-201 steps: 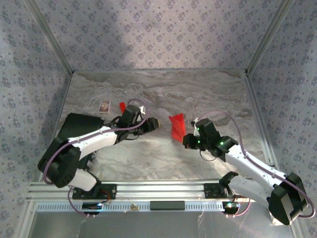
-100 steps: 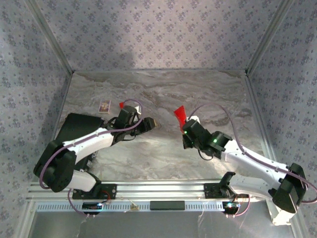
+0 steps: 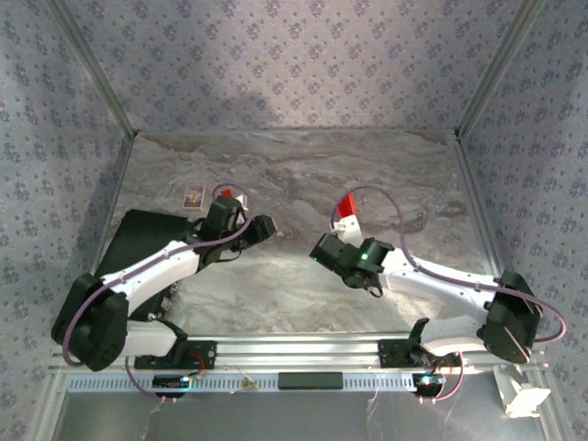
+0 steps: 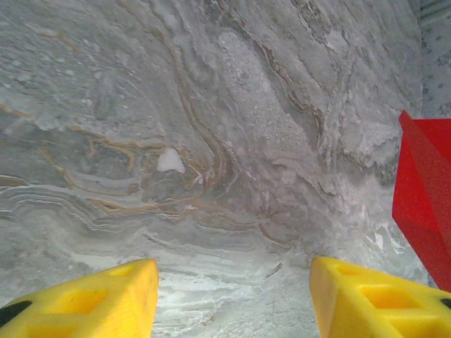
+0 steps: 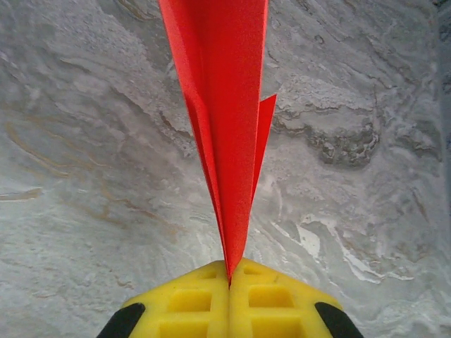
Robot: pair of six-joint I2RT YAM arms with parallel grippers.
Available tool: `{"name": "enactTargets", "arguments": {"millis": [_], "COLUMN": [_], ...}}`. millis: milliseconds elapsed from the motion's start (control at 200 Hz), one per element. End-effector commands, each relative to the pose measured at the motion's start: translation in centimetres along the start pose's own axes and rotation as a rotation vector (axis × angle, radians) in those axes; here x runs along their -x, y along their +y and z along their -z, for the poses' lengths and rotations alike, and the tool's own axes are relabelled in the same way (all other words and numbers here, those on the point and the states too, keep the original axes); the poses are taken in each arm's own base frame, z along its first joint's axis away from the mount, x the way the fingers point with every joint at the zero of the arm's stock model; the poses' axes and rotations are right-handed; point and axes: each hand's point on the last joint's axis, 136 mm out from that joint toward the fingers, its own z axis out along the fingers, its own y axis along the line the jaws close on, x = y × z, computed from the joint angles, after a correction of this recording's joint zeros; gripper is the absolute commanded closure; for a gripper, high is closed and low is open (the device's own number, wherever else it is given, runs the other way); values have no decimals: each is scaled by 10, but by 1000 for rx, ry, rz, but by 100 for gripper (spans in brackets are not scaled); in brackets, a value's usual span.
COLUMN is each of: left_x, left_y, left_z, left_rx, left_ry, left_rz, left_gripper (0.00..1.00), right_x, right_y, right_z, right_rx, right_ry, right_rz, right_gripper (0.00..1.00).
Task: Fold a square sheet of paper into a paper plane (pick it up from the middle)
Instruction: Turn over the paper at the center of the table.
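Right gripper (image 5: pixel 230 271) grasped the paper plane (image 5: pixel 225 105); left gripper (image 4: pixel 232 273) was released.
The two yellow fingers (image 5: pixel 190 299) of the right gripper were clenched together on the narrow end of the red plane. The plane stuck out straight ahead of the fingertips, above the marble table (image 5: pixel 84 141), and it grew wider away from them. The left gripper's fingers (image 4: pixel 91 299) stood apart, with bare table between them and ahead of them.
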Motion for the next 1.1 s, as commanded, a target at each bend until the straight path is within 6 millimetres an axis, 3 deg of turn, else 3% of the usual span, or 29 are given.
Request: {"name": "enactTargets", "arguments": {"millis": [0, 130, 345, 585, 825, 944, 1094], "left_x": [6, 11, 18, 19, 15, 11, 7], "left_y": [11, 19, 29, 36, 37, 35, 29], "left_z": [12, 21, 36, 41, 38, 32, 23], "left_rx": [38, 59, 74, 84, 65, 42, 7], "left_ry": [-31, -62, -116, -132, -121, -100, -54], "left_rz": [-3, 10, 35, 50, 67, 76, 79], "left_gripper": [42, 42, 40, 39, 39, 37, 37], "right_x": [3, -2, -23, -34, -30, -15, -7], "right_y": [-1, 26, 88, 119, 129, 127, 114], "right_z": [-1, -10, -24, -25, -12, -7, -7], "right_rx": [-76, -39, 123, 231, 446, 601, 778], "right_ry": [1, 43, 158, 208, 223, 179, 163], "right_rz": [68, 173, 340, 345, 128, -43, -227], "right_gripper": [97, 97, 96, 89, 62, 53, 51]}}
